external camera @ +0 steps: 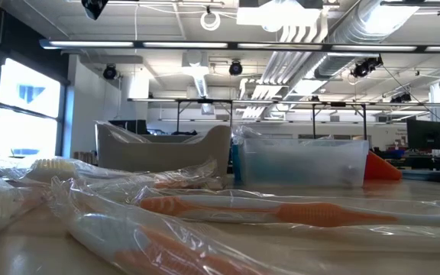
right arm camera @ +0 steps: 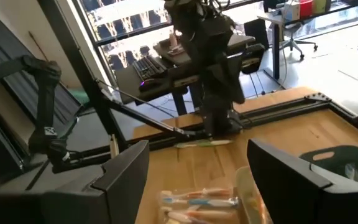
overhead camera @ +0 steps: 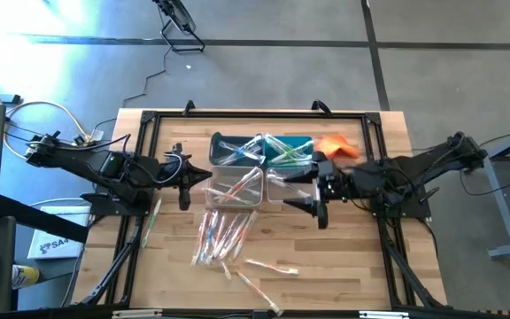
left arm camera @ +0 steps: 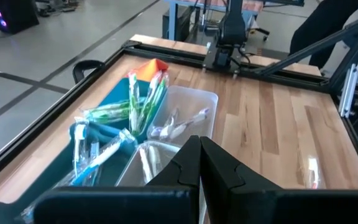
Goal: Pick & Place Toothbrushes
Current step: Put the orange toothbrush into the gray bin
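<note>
Seen from above, the toothbrushes [overhead camera: 224,237] lie scattered mid-table toward the front edge, with more inside the small bins [overhead camera: 262,152] near the back edge; the left gripper [overhead camera: 184,188], clenched and empty, sits left of the bins, and the right gripper [overhead camera: 315,190], released and empty, sits right of them. At table height, wrapped toothbrushes [external camera: 281,210] fill the foreground. The left wrist view shows brushes in the bins [left arm camera: 166,118]; the right wrist view shows wrapped toothbrushes [right arm camera: 197,202] between its spread fingers [right arm camera: 123,171].
</note>
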